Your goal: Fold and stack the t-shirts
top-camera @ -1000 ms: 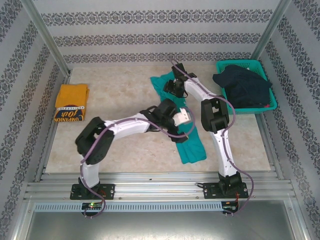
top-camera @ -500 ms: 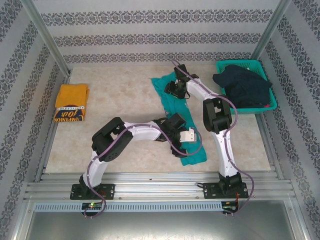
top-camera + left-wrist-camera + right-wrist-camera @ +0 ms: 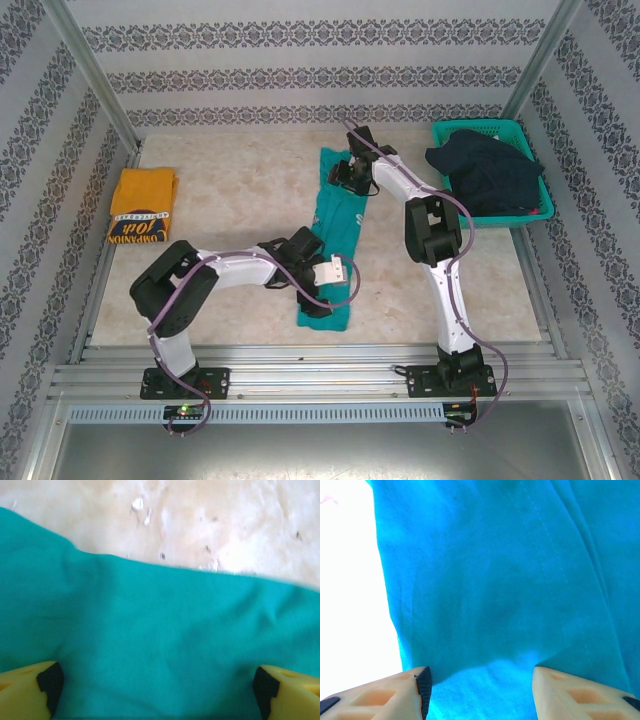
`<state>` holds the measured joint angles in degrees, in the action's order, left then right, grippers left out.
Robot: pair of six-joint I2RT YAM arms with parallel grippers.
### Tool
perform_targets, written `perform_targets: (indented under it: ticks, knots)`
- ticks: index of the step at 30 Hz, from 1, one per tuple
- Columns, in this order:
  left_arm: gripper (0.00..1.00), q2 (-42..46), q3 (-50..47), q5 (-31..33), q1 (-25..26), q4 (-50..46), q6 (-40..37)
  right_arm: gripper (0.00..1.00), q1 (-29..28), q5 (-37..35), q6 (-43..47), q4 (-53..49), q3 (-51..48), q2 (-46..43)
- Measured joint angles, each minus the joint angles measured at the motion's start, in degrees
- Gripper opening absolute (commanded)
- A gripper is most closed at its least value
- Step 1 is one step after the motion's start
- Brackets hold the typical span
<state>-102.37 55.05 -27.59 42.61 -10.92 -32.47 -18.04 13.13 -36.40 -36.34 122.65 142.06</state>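
- Teal shirt (image 3: 338, 225): near end has swung toward 9 o'clock since a second ago.
- My left pincer (image 3: 157, 690): spread wide over its near end, gripping nothing.
- My right pincer (image 3: 479, 677): half spread, far end.

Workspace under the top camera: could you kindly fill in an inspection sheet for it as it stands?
surface: pale mottled table
job's things: teal shirt lying as a long narrow strip mid-table; yellow shirt folded at the far left
clutter: teal basket at the far right, holding a dark garment
grippers: left gripper open over the teal shirt's near end; right gripper open over its far end
cables: purple cable along each arm
surroundings: patterned walls; metal rails at the near edge
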Motion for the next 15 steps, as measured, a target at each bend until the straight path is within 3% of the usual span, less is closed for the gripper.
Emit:
perform_targets:
  ticks: [10, 15]
  knots:
    - [1.0, 2.9, 0.5, -1.3, -0.2, -2.4, 3.4, 0.63, -0.2, 0.4, 3.9, -1.9, 4.5, 0.8]
    - [1.0, 7.7, 1.4, -2.0, -1.8, 0.5, 10.6, 0.71, -0.2, 1.3, 8.4, 2.1, -8.1, -9.0]
